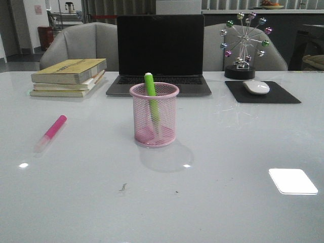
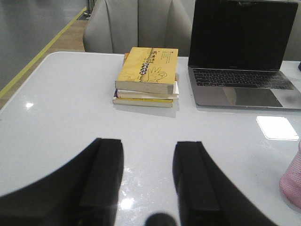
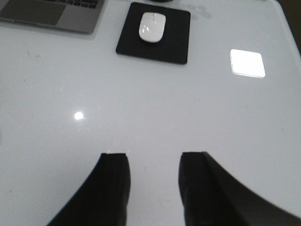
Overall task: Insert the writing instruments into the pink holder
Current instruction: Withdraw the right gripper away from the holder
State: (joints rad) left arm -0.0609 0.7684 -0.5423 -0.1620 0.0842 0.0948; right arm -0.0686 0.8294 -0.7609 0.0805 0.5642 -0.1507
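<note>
The pink holder [image 1: 154, 115] stands upright at the middle of the white table, in front of the laptop. The green marker [image 1: 151, 98] leans inside it, its top poking above the rim. The pink marker [image 1: 51, 131] lies flat on the table to the left, clear cap end toward the front. Neither arm shows in the front view. My left gripper [image 2: 148, 146] is open over bare table, and a sliver of the pink holder [image 2: 292, 181] shows at that view's edge. My right gripper [image 3: 153, 157] is open too, with nothing between its fingers.
A stack of books [image 1: 69, 76] lies at the back left, an open laptop [image 1: 159, 53] at the back middle. A white mouse [image 1: 256, 87] rests on a black pad [image 1: 263, 93] at the back right, beside a ball ornament [image 1: 244, 48]. Grey chairs stand behind the table.
</note>
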